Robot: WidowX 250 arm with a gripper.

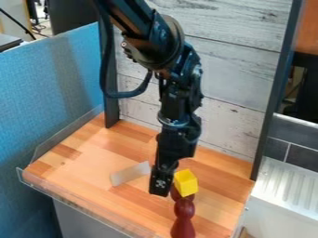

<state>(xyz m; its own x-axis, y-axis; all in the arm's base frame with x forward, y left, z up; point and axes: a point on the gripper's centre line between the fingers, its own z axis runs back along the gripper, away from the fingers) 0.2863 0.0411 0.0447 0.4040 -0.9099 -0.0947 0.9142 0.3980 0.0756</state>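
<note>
The black gripper (162, 182) hangs low over the middle of the wooden table. Just right of it, close beside its tip, is a yellow block (186, 182); whether they touch I cannot tell. A dark red rounded piece (177, 194) shows partly behind and below the block, and I cannot tell whether it bears the block. Nearer the front stands a dark red, pawn-like piece (183, 218) with a round head and a wider base. To the left of the gripper lies a pale, whitish bar (129, 174).
The wooden table (81, 169) has a clear raised edging (93, 211) along its left and front sides. Behind it rises a pale plank wall (233, 69) between dark posts. A blue partition (53, 88) stands left, and a white ribbed panel (287, 186) lies right.
</note>
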